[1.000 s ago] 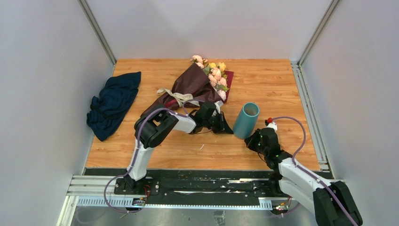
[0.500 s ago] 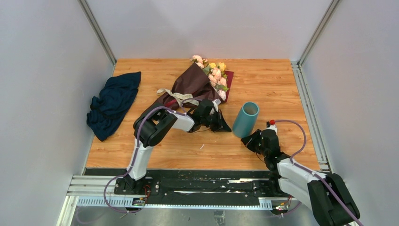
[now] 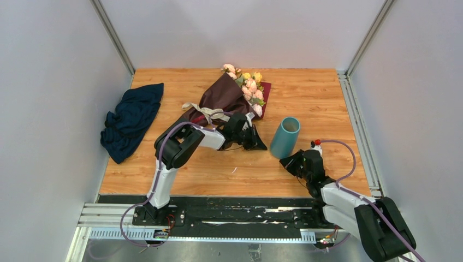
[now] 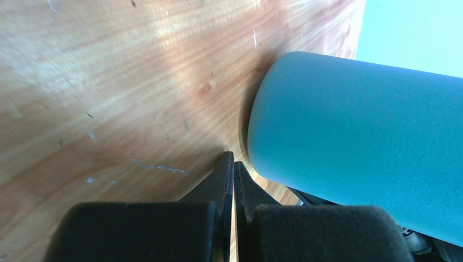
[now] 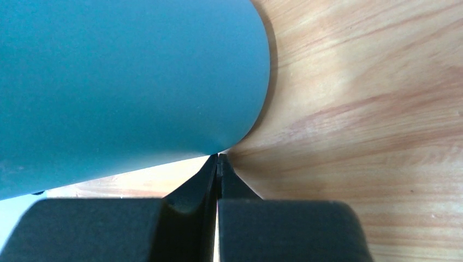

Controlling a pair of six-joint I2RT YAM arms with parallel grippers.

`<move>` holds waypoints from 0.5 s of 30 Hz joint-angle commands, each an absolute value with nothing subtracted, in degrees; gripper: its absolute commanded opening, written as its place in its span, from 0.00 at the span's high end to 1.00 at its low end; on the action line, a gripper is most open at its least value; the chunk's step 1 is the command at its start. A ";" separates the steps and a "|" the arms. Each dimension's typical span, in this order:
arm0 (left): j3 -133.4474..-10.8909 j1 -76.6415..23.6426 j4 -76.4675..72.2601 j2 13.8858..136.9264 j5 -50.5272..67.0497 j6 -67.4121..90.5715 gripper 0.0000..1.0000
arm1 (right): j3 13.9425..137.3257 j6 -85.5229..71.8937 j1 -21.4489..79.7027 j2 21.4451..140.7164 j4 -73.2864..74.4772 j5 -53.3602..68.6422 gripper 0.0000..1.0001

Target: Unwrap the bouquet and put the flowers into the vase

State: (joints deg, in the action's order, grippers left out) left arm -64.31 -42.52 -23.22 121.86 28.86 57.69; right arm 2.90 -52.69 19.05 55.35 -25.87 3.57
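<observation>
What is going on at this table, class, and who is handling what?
Two robot arms flank the upright teal vase, one on each side. The left arm's fingers and the right arm's fingers are shut, tips close to its base, gripping nothing. The bouquet lies farther back, wrapped and ribbon-tied, no fingers on it.

Dark navy cloth (image 3: 131,120) crumpled at left edge of wooden table (image 3: 306,93).

Both arms (image 3: 210,141) have white links and black joints. A purple cable (image 3: 352,155) loops along each. The black fingers (image 4: 215,183) taper to points.
</observation>
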 commanded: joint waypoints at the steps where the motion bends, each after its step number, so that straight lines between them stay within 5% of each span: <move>1: -66.37 -41.34 -21.62 124.02 29.79 57.92 1.00 | 2.57 -54.01 16.89 59.64 -30.48 1.69 1.00; 15: -68.29 -40.26 -21.53 125.33 30.02 58.42 1.00 | 5.01 -54.24 13.26 75.31 -42.83 4.66 1.00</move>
State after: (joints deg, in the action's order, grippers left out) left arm -67.61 -40.77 -22.83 124.14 29.52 58.54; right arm 4.32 -54.81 16.05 70.61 -41.98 6.13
